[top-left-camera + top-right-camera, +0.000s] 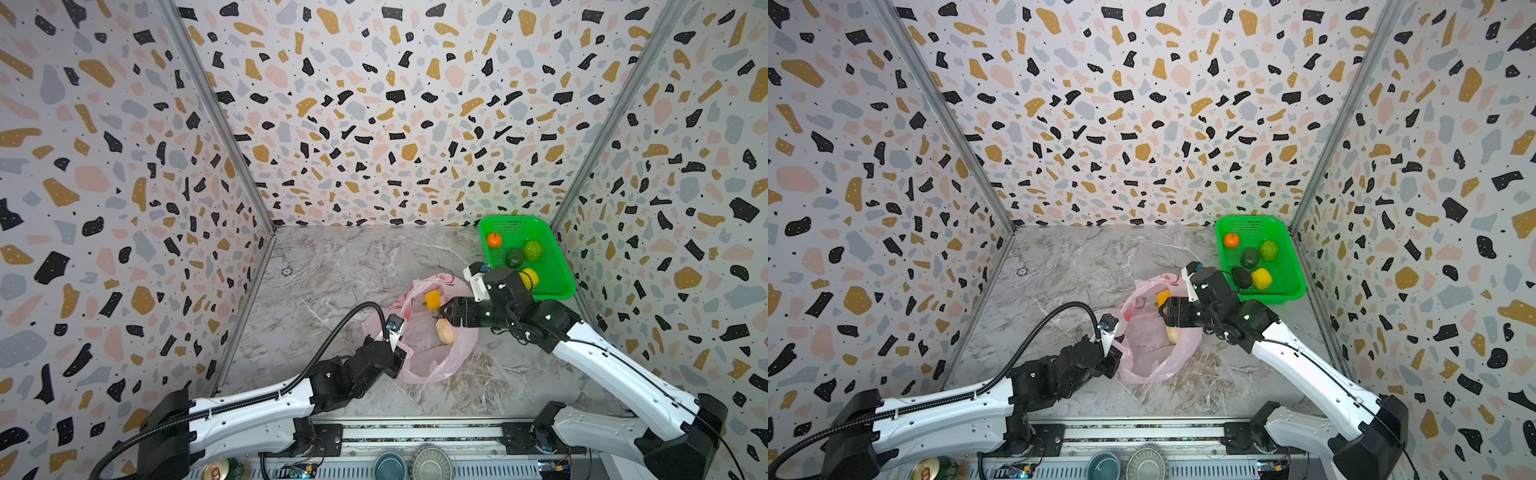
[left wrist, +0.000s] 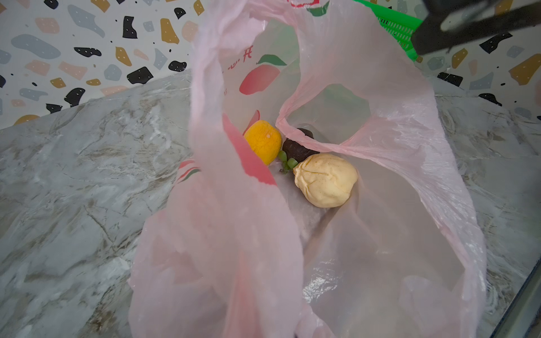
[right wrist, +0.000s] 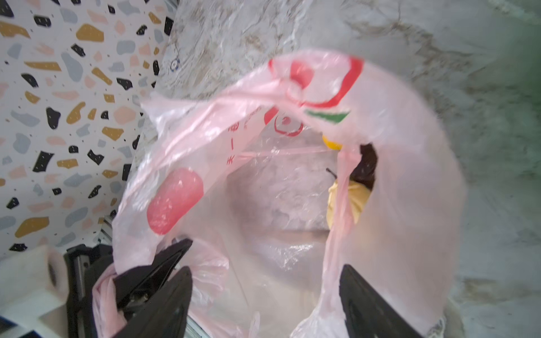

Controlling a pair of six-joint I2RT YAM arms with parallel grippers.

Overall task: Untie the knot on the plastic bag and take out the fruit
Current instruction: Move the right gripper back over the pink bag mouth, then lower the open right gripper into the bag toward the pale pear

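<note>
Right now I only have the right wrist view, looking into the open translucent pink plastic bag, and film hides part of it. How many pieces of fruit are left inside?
Observer: Three show in the left wrist view: a yellow-orange round piece, a dark maroon one and a pale cream one.
Operator: And how many are already out?
Observer: Five lie in the green perforated plastic basket, seen in a top view: one orange, one dark green, one yellow-green, one blackish, one yellow.
</note>
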